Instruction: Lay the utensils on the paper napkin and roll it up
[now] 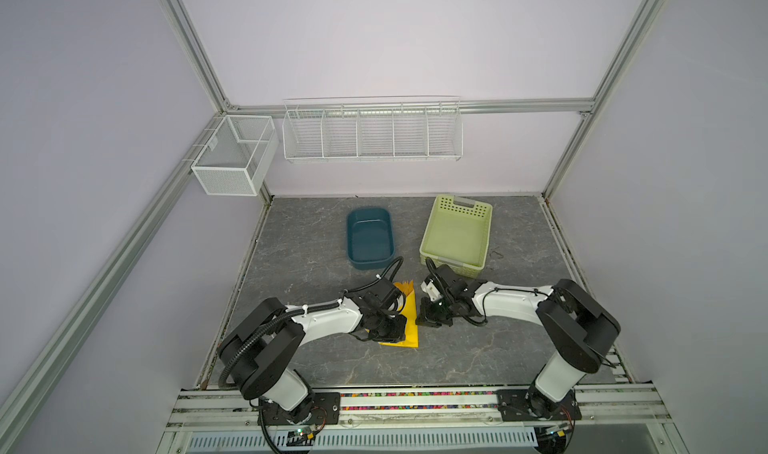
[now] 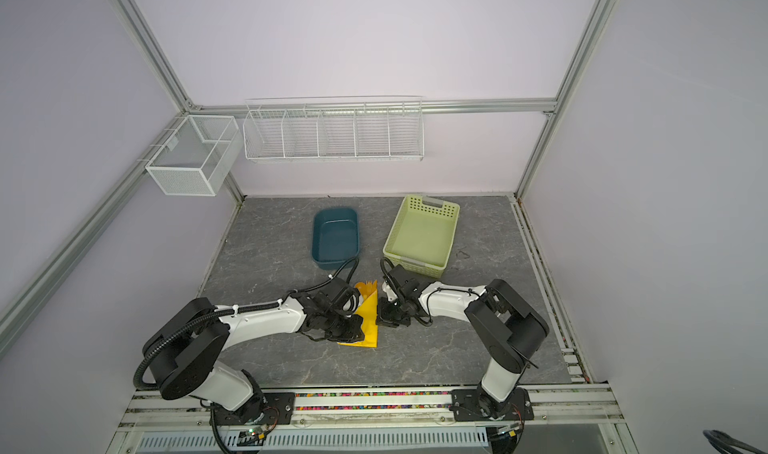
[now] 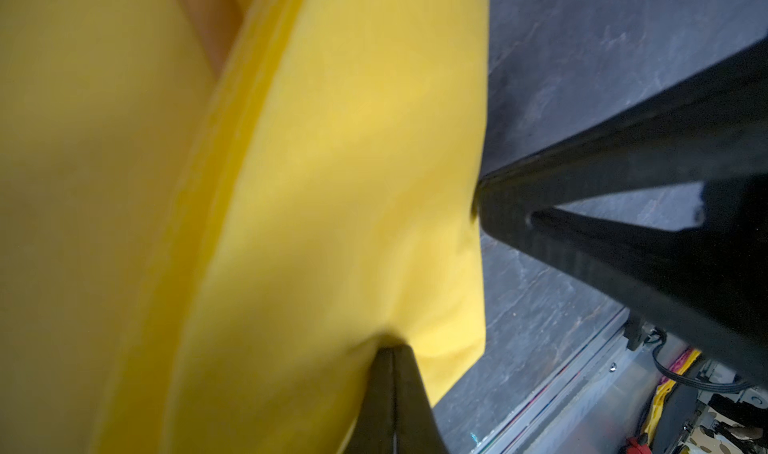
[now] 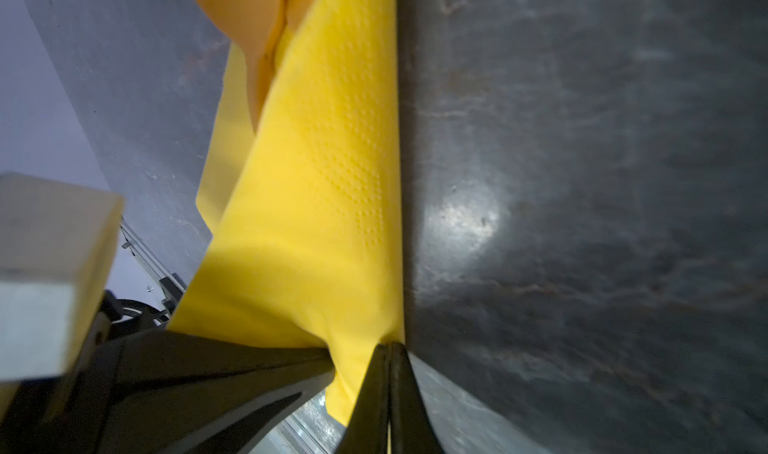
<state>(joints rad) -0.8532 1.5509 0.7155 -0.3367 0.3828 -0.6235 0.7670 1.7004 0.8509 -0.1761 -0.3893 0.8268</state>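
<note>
Yellow paper napkin, lower centre of the frame, wraps the utensils. The left gripper and right gripper are at it (jaws apart), so roll evenly and keep it taut.

Dark grey marbled tabletop. Toward the back, near each other but apart: blue tub on the left, pale green perforated basket on the right. Nearer the front, about the middle: yellow napkin, folded over orange utensils, tips poking out at the far end.
</note>
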